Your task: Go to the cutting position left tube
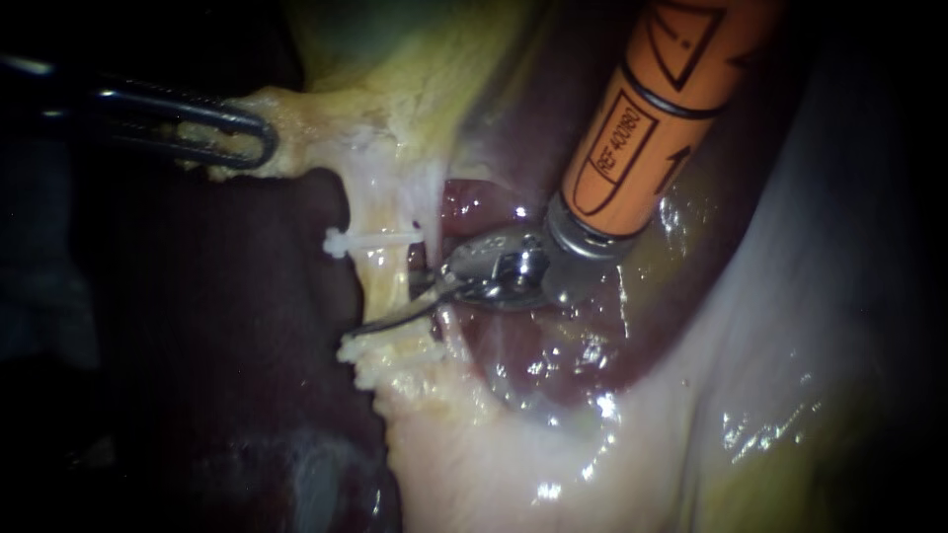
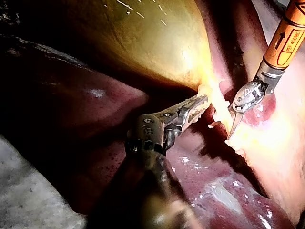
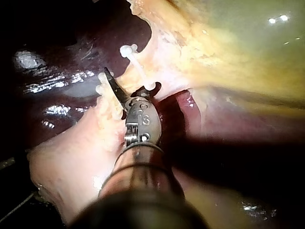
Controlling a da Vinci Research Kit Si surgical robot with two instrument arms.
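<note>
right instrument's slim curved jaws (parted) flank the pale tube

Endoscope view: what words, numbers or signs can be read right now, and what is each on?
Orange shaft of the right instrument: a framed printed label and outlined arrow signs, partly cut off at the view's edge; the characters are not transcribed here.
Left instrument: no markings show.
White clip: no text.
Liver: no text.

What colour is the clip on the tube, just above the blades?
White. The clip shows best in the right wrist view.
</note>
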